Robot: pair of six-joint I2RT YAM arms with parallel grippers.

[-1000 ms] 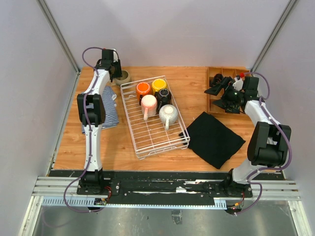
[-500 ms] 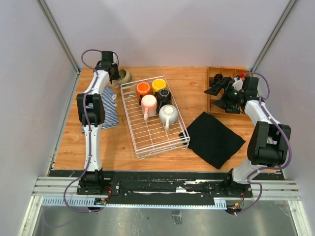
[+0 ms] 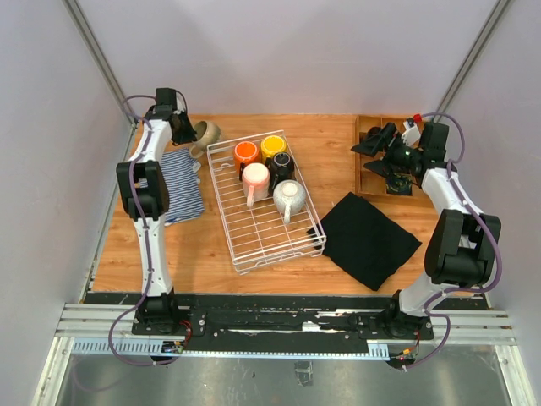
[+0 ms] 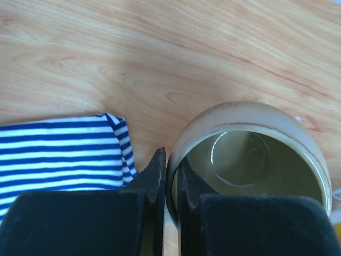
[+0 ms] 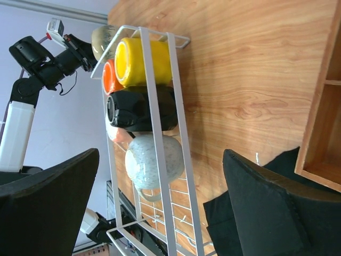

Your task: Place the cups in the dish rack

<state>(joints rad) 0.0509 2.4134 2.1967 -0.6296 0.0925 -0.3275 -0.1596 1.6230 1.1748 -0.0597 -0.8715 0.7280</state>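
Observation:
The beige cup point(image 3: 206, 133) hangs tilted at the table's back left, just outside the dish rack point(image 3: 270, 241). My left gripper point(image 3: 188, 131) is shut on its rim. In the left wrist view one finger point(image 4: 155, 176) sits outside the beige cup point(image 4: 250, 154) and the other inside. The orange point(image 3: 246, 152), yellow point(image 3: 273, 145), black point(image 3: 281, 163), pink point(image 3: 255, 179) and whitish-grey point(image 3: 289, 196) cups lie in the rack's far half. My right gripper point(image 3: 378, 152) hovers open over the wooden tray, holding nothing; its wrist view looks across at the rack point(image 5: 160, 106).
A blue-striped cloth point(image 3: 173, 182) lies left of the rack under the left arm. A black cloth point(image 3: 370, 238) lies to the rack's right. A wooden compartment tray point(image 3: 363, 179) sits at the back right. Grey walls close in the table on three sides.
My left gripper closed on the beige cup's rim, then tilted the cup. The right gripper drew back a little and stayed open.

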